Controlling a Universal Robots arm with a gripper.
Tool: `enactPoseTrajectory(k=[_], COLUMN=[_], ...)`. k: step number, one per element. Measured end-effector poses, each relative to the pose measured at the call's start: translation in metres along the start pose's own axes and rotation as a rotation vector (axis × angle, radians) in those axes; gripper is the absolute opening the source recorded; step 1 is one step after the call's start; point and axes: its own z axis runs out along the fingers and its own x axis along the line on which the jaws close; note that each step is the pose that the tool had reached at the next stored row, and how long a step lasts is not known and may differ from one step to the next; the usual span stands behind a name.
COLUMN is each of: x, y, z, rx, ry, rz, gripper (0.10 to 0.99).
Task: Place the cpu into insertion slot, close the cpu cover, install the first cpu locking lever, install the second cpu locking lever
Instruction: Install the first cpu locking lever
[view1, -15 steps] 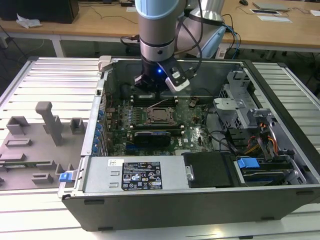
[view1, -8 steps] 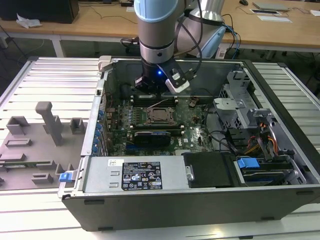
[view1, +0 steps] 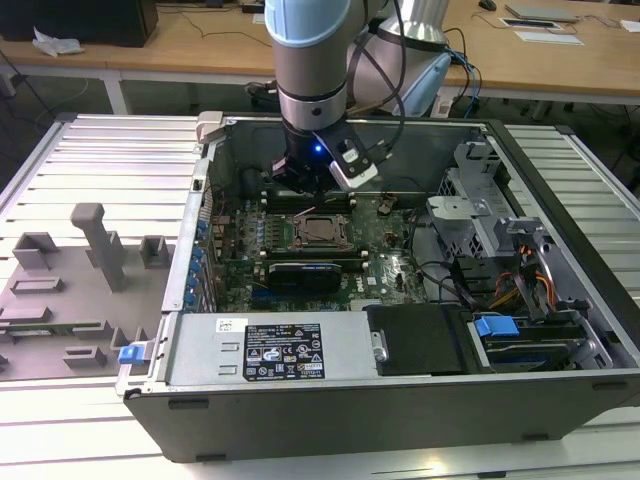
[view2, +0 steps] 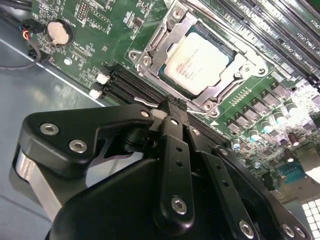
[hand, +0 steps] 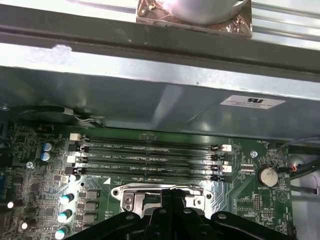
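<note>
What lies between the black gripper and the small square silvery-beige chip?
In the second wrist view, the edge of the silver metal frame plate lies between the gripper and the cpu.

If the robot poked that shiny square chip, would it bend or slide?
Probably neither. The cpu has a flat metal top, so it looks stiff. The cpu cover frames it, so it likely won't slide.
</note>
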Motion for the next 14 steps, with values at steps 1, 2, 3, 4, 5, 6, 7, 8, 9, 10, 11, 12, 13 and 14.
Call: enactPoseTrajectory(k=[1, 2, 3, 4, 5, 6, 7, 8, 9, 10, 11, 12, 13, 14], x=[0.0, -0.0001, -0.0001, -0.0002, -0.0005, -0.0008, -0.001, -0.0012, -0.0012, -0.0011, -0.0011, -0.0011, -0.0011, -0.001], y=[0.0013, 0.0029, 0.0042, 0.0054, 0.0082, 0.0096, 0.0106, 0.0115, 0.0123, 0.0126, 0.0128, 0.013, 0.0133, 0.0134], z=[0.0012, 0.0021, 0.0028, 0.0033, 0.0048, 0.0057, 0.0065, 0.0075, 0.0087, 0.0092, 0.0097, 0.0101, 0.0105, 0.0109], rx=[0.005, 0.009, 0.012, 0.014, 0.017, 0.02, 0.023, 0.027, 0.031, 0.032, 0.035, 0.04, 0.043, 0.045], ry=[-0.0012, -0.0013, -0.0014, -0.0013, -0.0015, -0.0015, -0.0016, -0.0021, -0.0038, -0.0052, -0.0067, -0.0082, -0.0095, -0.0129], rz=[0.003, 0.004, 0.005, 0.005, 0.006, 0.007, 0.008, 0.01, 0.014, 0.017, 0.019, 0.022, 0.023, 0.025], gripper=[0.106, 0.106, 0.106, 0.106, 0.106, 0.106, 0.106, 0.106, 0.106, 0.106, 0.106, 0.106, 0.106, 0.106])
